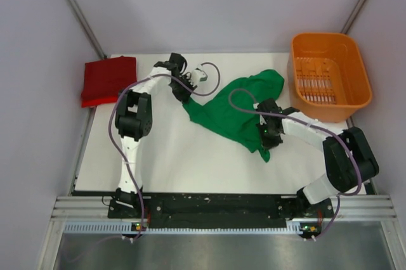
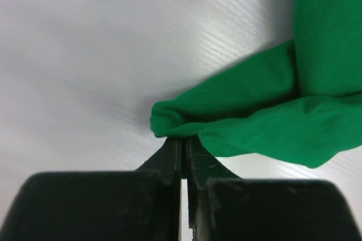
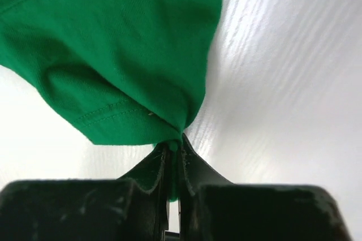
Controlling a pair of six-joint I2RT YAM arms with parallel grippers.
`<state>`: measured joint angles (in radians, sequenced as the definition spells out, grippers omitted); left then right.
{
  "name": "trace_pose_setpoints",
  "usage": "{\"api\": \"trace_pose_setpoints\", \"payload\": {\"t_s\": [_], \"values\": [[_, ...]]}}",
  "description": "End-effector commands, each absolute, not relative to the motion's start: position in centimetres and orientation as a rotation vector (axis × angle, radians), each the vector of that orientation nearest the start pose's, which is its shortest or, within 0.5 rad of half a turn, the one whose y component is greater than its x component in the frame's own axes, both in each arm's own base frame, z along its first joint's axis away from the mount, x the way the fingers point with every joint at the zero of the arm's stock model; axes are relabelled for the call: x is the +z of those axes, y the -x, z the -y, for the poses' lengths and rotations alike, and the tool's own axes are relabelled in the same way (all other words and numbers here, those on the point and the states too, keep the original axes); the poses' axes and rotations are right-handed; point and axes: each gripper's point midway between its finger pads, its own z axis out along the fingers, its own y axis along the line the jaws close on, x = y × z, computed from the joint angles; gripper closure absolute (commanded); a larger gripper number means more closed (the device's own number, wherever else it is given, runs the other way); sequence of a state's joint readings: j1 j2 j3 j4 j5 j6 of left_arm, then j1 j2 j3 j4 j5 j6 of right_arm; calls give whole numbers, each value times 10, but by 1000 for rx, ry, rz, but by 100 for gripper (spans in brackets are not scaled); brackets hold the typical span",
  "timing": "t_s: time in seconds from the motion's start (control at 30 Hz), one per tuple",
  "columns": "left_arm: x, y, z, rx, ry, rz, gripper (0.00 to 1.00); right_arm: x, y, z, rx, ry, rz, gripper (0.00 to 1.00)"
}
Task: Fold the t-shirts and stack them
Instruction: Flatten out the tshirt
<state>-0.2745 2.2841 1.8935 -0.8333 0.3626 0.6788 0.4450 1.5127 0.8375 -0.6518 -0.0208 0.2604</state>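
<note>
The green t-shirt (image 1: pixel 244 108) lies crumpled mid-way across the tabletop (image 1: pixel 171 156), toward the far right edge; the dark red t-shirt (image 1: pixel 109 80) sits folded at the far left corner. The left gripper (image 2: pixel 182 142) and the right gripper (image 3: pixel 176 146) are each clamped on an edge of the green cloth. Judged step: spreading before folding, which calls for drawing both holds apart evenly.
</note>
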Motion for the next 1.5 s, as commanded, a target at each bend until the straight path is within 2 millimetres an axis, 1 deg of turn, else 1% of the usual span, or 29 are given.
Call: {"api": "trace_pose_setpoints", "payload": {"t_s": [0.0,0.07,0.1,0.13,0.17,0.2,0.23,0.27,0.33,0.37,0.4,0.43,0.5,0.57,0.63,0.73,0.8,0.87,0.93,0.97,1.03,1.1,1.17,1.27,1.33,1.37,1.4,1.43,1.47], "values": [[77,-473,157,-284,-1247,-2371,100,84,-272,-109,7,289,-2687,100],[119,-482,139,-113,-1196,-2305,100,123,-291,-98,-31,265,-2589,100],[140,-483,130,-35,-1170,-2273,100,145,-299,-92,-42,249,-2539,100],[164,-486,119,53,-1125,-2234,100,164,-304,-82,-73,234,-2503,100],[183,-486,110,118,-1097,-2204,100,188,-312,-72,-96,208,-2448,100],[206,-483,102,173,-1071,-2168,100,218,-319,-63,-112,184,-2380,100],[230,-479,87,269,-1031,-2146,100,238,-323,-55,-137,171,-2333,100],[250,-475,79,322,-1009,-2117,100,261,-326,-46,-161,152,-2276,100],[293,-461,66,400,-966,-2054,100,305,-329,-31,-228,146,-2169,100],[318,-452,59,441,-942,-2014,100,327,-329,-25,-257,135,-2115,100],[340,-442,52,479,-920,-1975,100,344,-329,-21,-281,130,-2075,100],[359,-433,47,507,-909,-1941,100,364,-327,-17,-293,124,-2028,100],[395,-413,35,571,-874,-1869,100,394,-325,-13,-316,138,-1957,100],[428,-388,21,637,-832,-1806,100,419,-320,-6,-358,162,-1900,100],[456,-365,10,672,-787,-1764,100,440,-312,0,-393,174,-1853,100],[491,-326,-1,677,-734,-1717,100,465,-295,3,-390,193,-1788,100],[509,-302,-7,675,-708,-1684,100,478,-280,3,-367,210,-1742,100],[522,-282,-12,673,-689,-1654,100,487,-265,-1,-324,244,-1701,100],[526,-268,-16,669,-678,-1646,100,489,-252,-11,-257,309,-1668,100],[524,-264,-16,665,-681,-1654,100,487,-249,-19,-216,350,-1656,100],[517,-265,-14,648,-696,-1671,100,485,-249,-31,-164,404,-1643,100],[509,-273,-11,641,-704,-1683,100,475,-267,-40,-146,432,-1676,100],[494,-292,-6,646,-734,-1706,100,461,-296,-46,-165,445,-1725,100],[479,-332,-2,697,-739,-1718,100,448,-353,-50,-217,436,-1768,100],[475,-363,-1,750,-725,-1709,100,453,-394,-50,-228,389,-1756,100],[479,-378,-1,782,-700,-1686,100,459,-415,-49,-229,363,-1743,100],[486,-400,-2,823,-655,-1648,100,463,-435,-48,-235,333,-1731,100],[492,-415,-3,861,-622,-1620,100,479,-448,-47,-240,297,-1691,100],[505,-427,-6,907,-564,-1570,100,495,-462,-44,-258,262,-1648,100]]}}
